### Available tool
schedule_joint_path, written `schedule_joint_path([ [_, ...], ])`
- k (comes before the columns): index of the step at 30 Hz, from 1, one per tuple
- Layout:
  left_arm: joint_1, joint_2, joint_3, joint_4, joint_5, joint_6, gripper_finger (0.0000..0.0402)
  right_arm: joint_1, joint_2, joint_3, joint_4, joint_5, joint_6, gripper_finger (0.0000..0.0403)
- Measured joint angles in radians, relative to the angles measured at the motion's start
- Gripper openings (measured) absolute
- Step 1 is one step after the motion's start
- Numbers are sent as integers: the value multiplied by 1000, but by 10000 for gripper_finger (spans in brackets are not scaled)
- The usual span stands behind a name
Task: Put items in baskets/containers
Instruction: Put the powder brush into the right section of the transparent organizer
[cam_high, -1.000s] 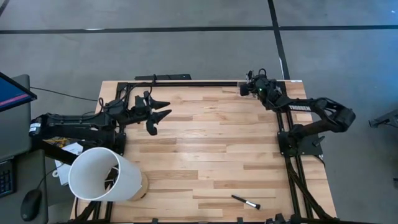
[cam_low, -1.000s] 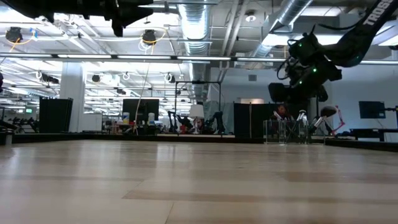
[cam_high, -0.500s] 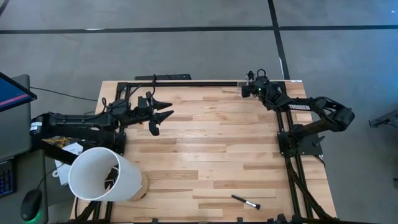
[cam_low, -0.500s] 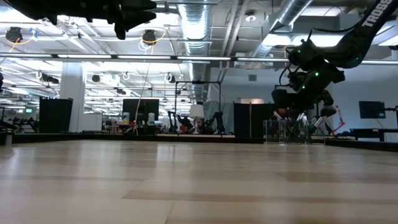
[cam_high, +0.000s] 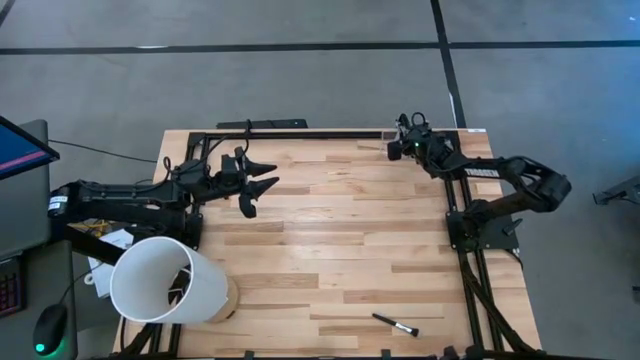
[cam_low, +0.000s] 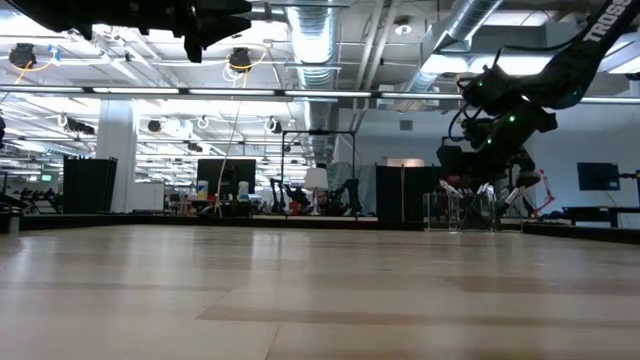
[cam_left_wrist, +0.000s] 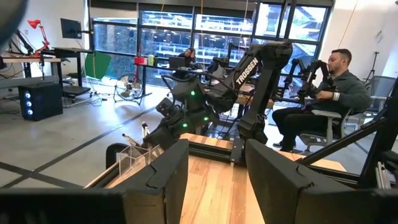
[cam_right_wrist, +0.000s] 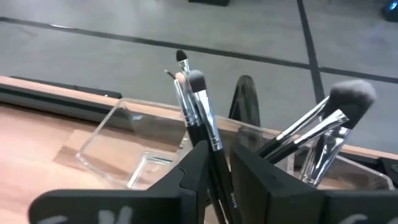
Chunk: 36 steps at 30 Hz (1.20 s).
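- High view: we see the right end effector (cam_high: 402, 143) at the far right corner of the table (cam_high: 340, 250), over the clear holder (cam_high: 388, 134), which barely shows here. The left end effector (cam_high: 262, 176) waits above the far left part of the table, jaws apart and empty. One brush (cam_high: 396, 325) lies alone near the front edge, well apart from both arms, and a big white tub (cam_high: 165, 280) sits at the near left corner.
- Low view: the right end effector (cam_low: 478, 170) hangs just above the holder (cam_low: 462, 210), where brushes already stand. We judge the drop should be made low, so the handle slides in instead of tipping out.
- Left wrist view: the left fingers (cam_left_wrist: 163, 177) stand apart with nothing between them; the right arm works at the holder (cam_left_wrist: 135, 159) across the table. A person (cam_left_wrist: 328, 99) sits beyond the table.
- Right wrist view: a dark-handled brush (cam_right_wrist: 203, 127) stands between the right fingers (cam_right_wrist: 193, 171), bristles up, its lower end in the holder (cam_right_wrist: 127, 157). The jaws look narrow around it, but we cannot tell whether they grip it or have let go. We would open fully, then lift straight up so the fingers clear the neighbouring brushes (cam_right_wrist: 323, 121) leaning beside it.
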Motion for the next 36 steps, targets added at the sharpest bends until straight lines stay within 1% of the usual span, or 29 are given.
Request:
schedule_joint_path([
  [4, 0, 0, 0, 0, 0, 0, 158, 24, -42, 0, -42, -15, -1, 60],
  [8, 0, 0, 0, 0, 0, 0, 158, 75, -122, 0, -124, -15, -1, 60],
  [13, 0, 0, 0, 0, 0, 0, 158, 188, -256, 0, -260, -15, 6, 60],
  [16, 0, 0, 0, 0, 0, 0, 158, 276, -340, 3, -378, -15, 44, 60],
  [19, 0, 0, 0, 0, 0, 0, 158, 384, -400, 24, -550, -14, 123, 60],
  [23, 0, 0, 0, 0, 1, 0, 158, 570, -438, 62, -734, 8, 275, 59],
  [26, 0, 0, 0, 1, 58, 0, 158, 727, -443, 93, -817, 55, 389, 59],
  [28, -1, 0, 0, 2, 103, 0, 158, 829, -435, 106, -851, 58, 449, 59],
  [30, 0, 0, 0, 2, 126, 0, 158, 922, -418, 115, -865, 21, 509, 59],
  [32, 0, 0, 0, 7, 128, 0, 158, 1010, -395, 124, -879, -19, 581, 59],
  [36, 0, 0, 0, 8, 130, -3, 158, 1182, -305, 154, -923, -84, 723, 59],
])
